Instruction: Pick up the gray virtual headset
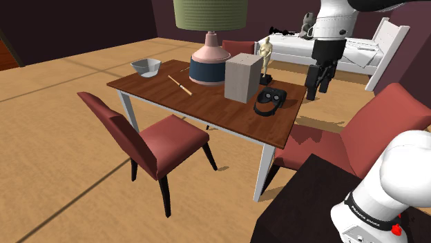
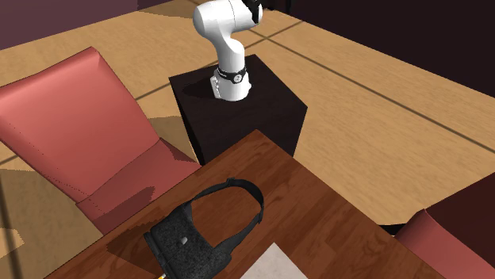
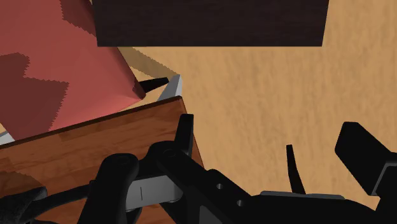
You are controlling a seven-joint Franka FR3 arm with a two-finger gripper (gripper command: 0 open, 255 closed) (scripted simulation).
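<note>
The dark grey headset point(image 1: 271, 101) lies with its strap looped, on the brown wooden table point(image 1: 207, 110) near the corner closest to the stand. In the second exterior view the headset point(image 2: 198, 230) sits flat with its black strap curving toward the table edge. My black gripper point(image 1: 319, 83) hangs above and to the shoulder view's right of the headset, past the table's edge. It is open and holds nothing. In the wrist view the gripper point(image 3: 270, 137) is over bare floor, the table corner point(image 3: 127, 140) lies beside one finger, and a bit of the headset's strap point(image 3: 19, 203) shows.
A white box point(image 1: 244, 77), a lamp point(image 1: 210, 48), a gold statuette point(image 1: 266, 59), a grey bowl point(image 1: 146, 67) and a thin stick point(image 1: 180, 85) share the table. Red chairs point(image 1: 148, 141) point(image 1: 366, 134) flank it. The black stand point(image 2: 238, 111) is close to the table corner. A white bed point(image 1: 345, 52) is behind.
</note>
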